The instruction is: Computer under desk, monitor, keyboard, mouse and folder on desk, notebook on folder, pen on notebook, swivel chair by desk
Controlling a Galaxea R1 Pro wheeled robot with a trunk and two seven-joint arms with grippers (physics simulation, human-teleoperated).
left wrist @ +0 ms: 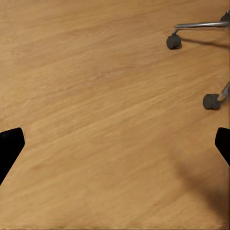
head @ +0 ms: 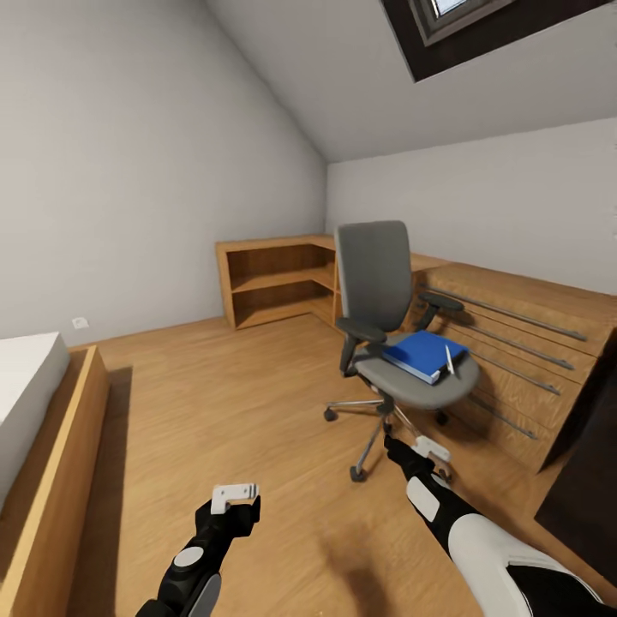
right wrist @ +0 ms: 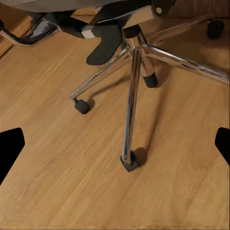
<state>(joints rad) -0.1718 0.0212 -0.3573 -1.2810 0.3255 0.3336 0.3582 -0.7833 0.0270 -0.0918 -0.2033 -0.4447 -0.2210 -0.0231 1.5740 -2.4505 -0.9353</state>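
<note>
The grey swivel chair (head: 377, 300) stands on the wooden floor right of centre in the head view. The blue folder (head: 422, 354) lies flat on its seat, with the slim white pen (head: 448, 360) resting on the folder's right edge. My right gripper (head: 428, 447) hangs open low in front of the chair's chrome base (right wrist: 130, 96), with one caster (right wrist: 129, 163) just ahead of its fingers. My left gripper (head: 236, 495) is open over bare floor, left of the chair; two casters (left wrist: 173, 41) show beyond it. Desk, monitor, keyboard, mouse, computer and notebook are out of view.
A low wooden shelf unit (head: 274, 278) lines the back wall. A wooden drawer chest (head: 523, 343) with long metal handles runs along the right, close behind the chair. A bed with a wooden frame (head: 51, 463) is at the left. A dark panel (head: 587, 488) fills the right edge.
</note>
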